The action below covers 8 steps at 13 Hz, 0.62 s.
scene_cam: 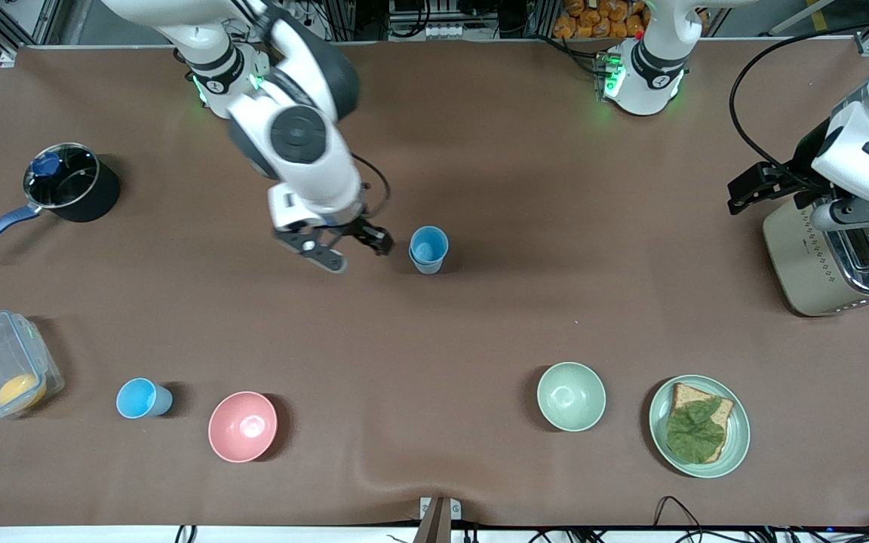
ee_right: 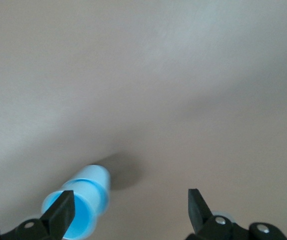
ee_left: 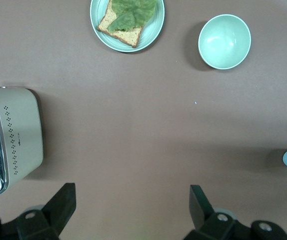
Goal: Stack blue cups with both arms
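you will find no word, brand, number or sign that can be read anywhere in these views. the toaster [scene_cam: 819, 256] carries only a dotted pattern on its side, seen again from the left wrist [ee_left: 14, 142], and it spells nothing. the round marks on the arm bases at the top of the front view are too small to make out.
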{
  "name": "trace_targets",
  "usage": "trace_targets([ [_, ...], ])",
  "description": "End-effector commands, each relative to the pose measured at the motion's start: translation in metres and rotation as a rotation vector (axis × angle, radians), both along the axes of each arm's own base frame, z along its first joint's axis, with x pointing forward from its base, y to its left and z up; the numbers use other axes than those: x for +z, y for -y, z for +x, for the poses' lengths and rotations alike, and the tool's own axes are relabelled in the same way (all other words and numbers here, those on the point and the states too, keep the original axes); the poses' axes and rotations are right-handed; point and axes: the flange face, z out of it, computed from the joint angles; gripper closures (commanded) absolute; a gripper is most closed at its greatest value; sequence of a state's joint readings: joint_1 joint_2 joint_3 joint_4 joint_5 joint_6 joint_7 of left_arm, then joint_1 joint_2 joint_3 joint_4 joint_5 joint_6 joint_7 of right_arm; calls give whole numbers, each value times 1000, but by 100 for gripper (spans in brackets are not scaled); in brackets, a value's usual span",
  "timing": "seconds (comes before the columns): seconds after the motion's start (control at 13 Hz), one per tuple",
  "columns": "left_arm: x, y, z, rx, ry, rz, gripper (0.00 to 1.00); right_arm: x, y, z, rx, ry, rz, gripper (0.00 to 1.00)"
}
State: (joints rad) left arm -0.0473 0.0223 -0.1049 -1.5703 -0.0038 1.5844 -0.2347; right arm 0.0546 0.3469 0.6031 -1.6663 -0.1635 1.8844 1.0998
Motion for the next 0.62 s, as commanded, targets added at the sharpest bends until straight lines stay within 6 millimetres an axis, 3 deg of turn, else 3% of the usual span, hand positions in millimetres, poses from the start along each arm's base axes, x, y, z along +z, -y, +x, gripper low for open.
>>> trace_targets([
  [0.0,17,-2,-2,-17,15,-9,0,43,71,9,205,-65,17,0],
  [0.31,28,-7,-3,-46,32,1,0,111,215,48,389,-142,42,0],
  [0.46,33,-10,-3,-47,45,38,0,132,280,52,409,-108,106,0],
  [0.54,33,-11,-4,-47,35,41,0,141,300,48,413,-108,109,0],
])
